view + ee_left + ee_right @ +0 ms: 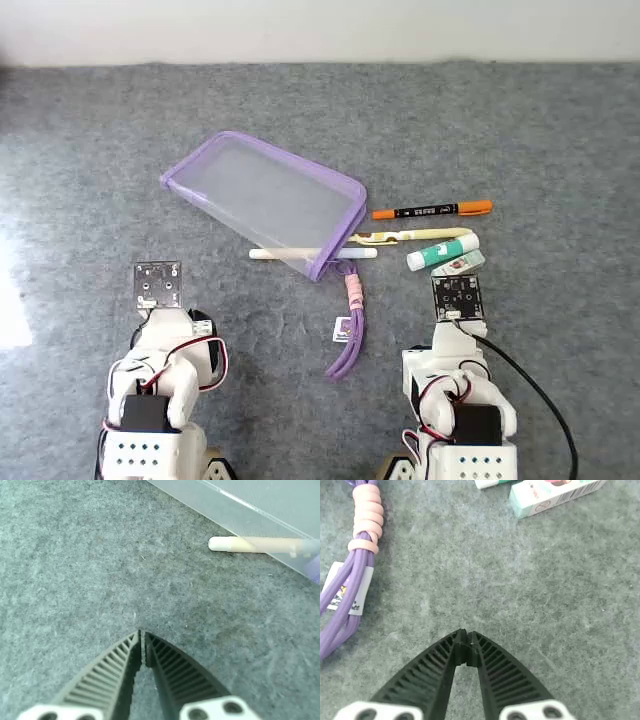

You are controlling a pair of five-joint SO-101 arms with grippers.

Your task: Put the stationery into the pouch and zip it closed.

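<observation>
Left hand (142,647) is squeezed shut with nothing in it, low over the gray table (80,150). Right hand (467,645) is shut and holding nothing too. Just past right hand lie the eraser (458,265) and the glue stick (442,252), with the purple strap (350,330) off to one side. Next come the white pen (285,254), yellow pen (415,236) and orange marker (430,210), all lying side to side. Farthest is the pouch (265,200), slanting from far left to near right, its near edge crossing the white pen. It looks thin and light, so a push could slide it away, and the round pens could roll.
</observation>
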